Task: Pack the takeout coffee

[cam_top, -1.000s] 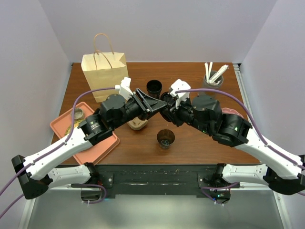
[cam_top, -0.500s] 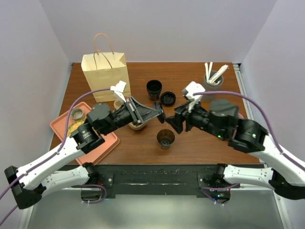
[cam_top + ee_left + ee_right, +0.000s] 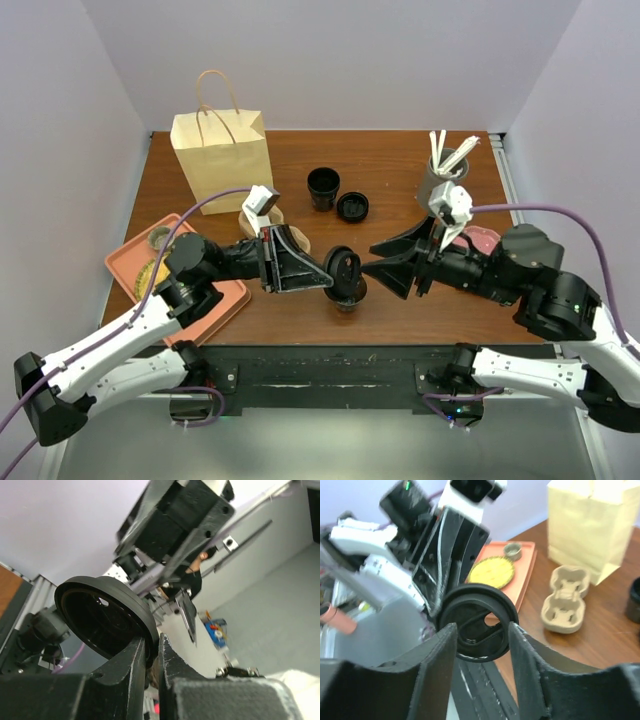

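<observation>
Left wrist view: left fingers [image 3: 127,666] pinch a black lid [image 3: 95,615] by its rim; right fingers [image 3: 432,672] spread wide nearby.

Two robot arms of the same make. The left arm [image 3: 110,335] and the right arm [image 3: 590,345] each have smooth, rounded white shells on the long lower links and bulky matte black cylindrical joints higher up. Each rises from a black base block [image 3: 45,395]. A thin purple cable [image 3: 190,215] loops loosely along each arm. Near each wrist sits a small boxy white camera mount [image 3: 262,198]. The left gripper [image 3: 332,280] and the right gripper [image 3: 368,257] are black, triangular frames that narrow to two flat fingers [image 3: 430,670] with a rough, grainy surface. A small green light [image 3: 409,485] glows on one black joint of the left arm.
</observation>
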